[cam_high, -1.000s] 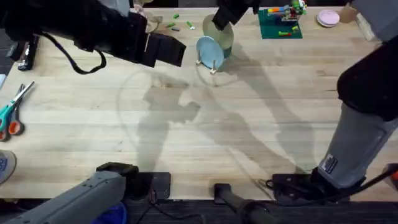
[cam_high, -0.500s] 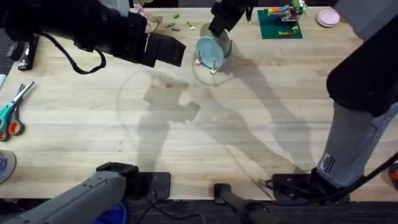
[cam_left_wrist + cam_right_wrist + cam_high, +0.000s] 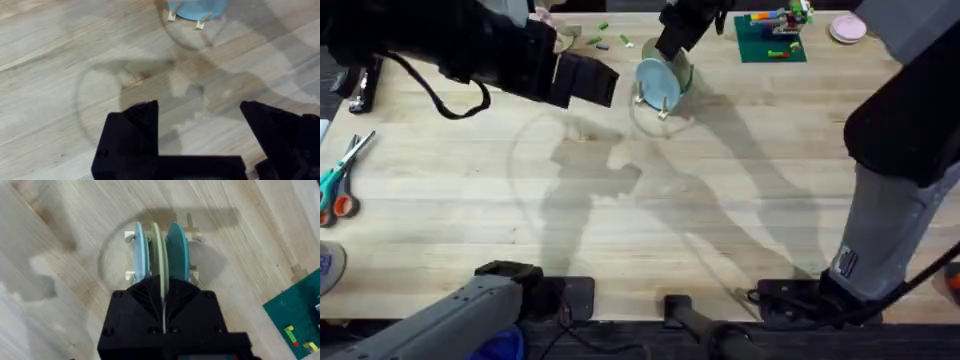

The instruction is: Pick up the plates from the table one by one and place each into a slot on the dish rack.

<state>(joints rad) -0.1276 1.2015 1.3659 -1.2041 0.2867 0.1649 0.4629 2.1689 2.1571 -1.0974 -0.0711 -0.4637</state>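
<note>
The dish rack (image 3: 189, 226) stands at the far middle of the table (image 3: 720, 200) with three plates on edge in its slots. In the right wrist view these are a light blue plate (image 3: 141, 247), a cream plate (image 3: 157, 247) and another light blue plate (image 3: 176, 245). My right gripper (image 3: 162, 287) is right above the rack, shut on the cream plate's rim. From overhead the rack (image 3: 660, 100) shows a blue plate (image 3: 654, 78) under the right gripper (image 3: 672, 45). My left gripper (image 3: 200, 125) hovers open over bare wood, left of the rack (image 3: 200, 24).
A green baseplate (image 3: 770, 40) with bricks lies behind and right of the rack, with a small pink dish (image 3: 847, 28) farther right. Small loose pieces (image 3: 605, 40) are scattered behind the rack. Scissors (image 3: 340, 180) lie at the left edge.
The right gripper has come down slightly toward the rack with the cream plate, which now sits lower between the blue ones. The left arm has not moved.
</note>
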